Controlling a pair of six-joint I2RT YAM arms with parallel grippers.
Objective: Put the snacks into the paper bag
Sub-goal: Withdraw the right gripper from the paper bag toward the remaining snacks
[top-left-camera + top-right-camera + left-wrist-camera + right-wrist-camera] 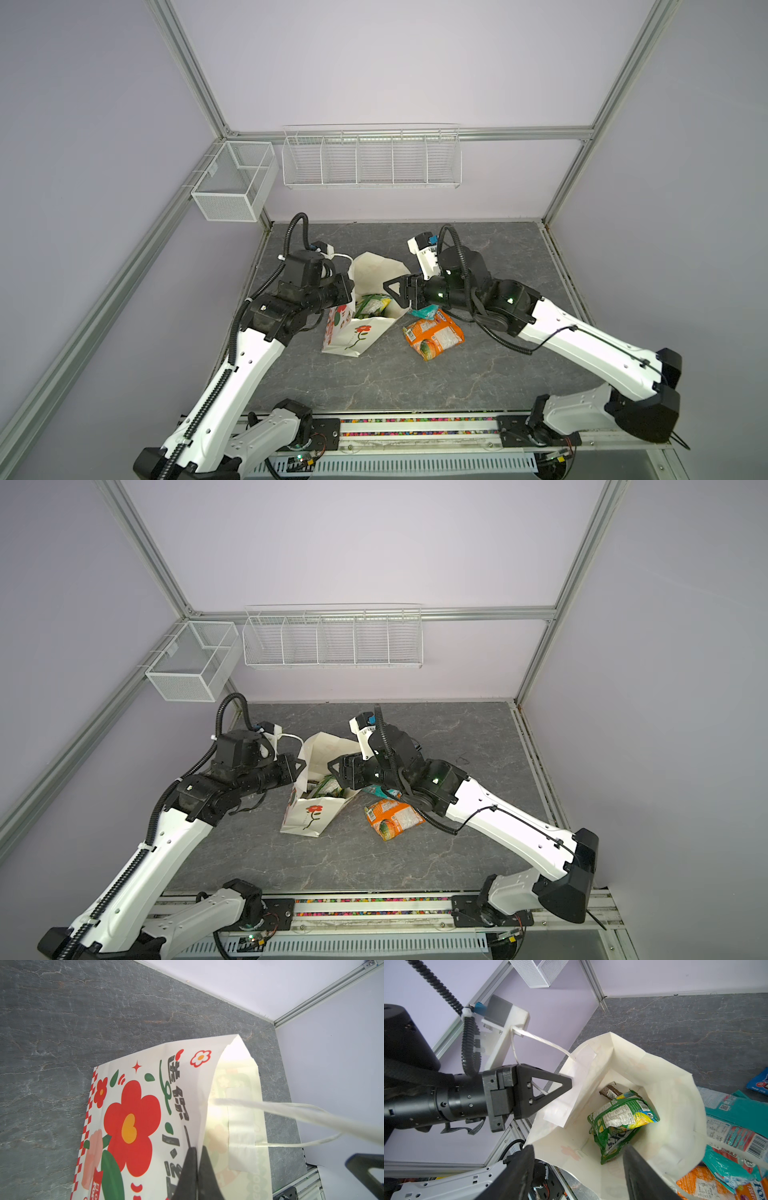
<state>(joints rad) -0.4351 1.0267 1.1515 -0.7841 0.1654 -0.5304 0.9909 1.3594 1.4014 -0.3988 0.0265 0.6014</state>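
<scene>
Two snacks are lying at the bottom of the bag [654,1068]: a green packet [618,1122] of crumpled glossy film and a small brown bar [609,1092]. The bag is standing mid-bench [457,374] with its mouth gaping. The left end effector [198,1148] is clamping the bag's left rim between closed jaws and holding the thin, creased white paper open, with a twisted cord handle [542,1041] trailing off beside it. The right end effector [578,1148] is hanging just over the mouth, jaws spread and gripping nothing, so the step in hand is looking like a release into the bag. Next it is calling for a swing right, to where an orange packet [432,332] and a teal packet [426,311] are lying overlapped just beside the bag, with a blue pack [758,1082] near them. These flat, pillow-shaped packets are looking slippery and soft, so a pinch on an edge or a raised fold is seeming wisest.
</scene>
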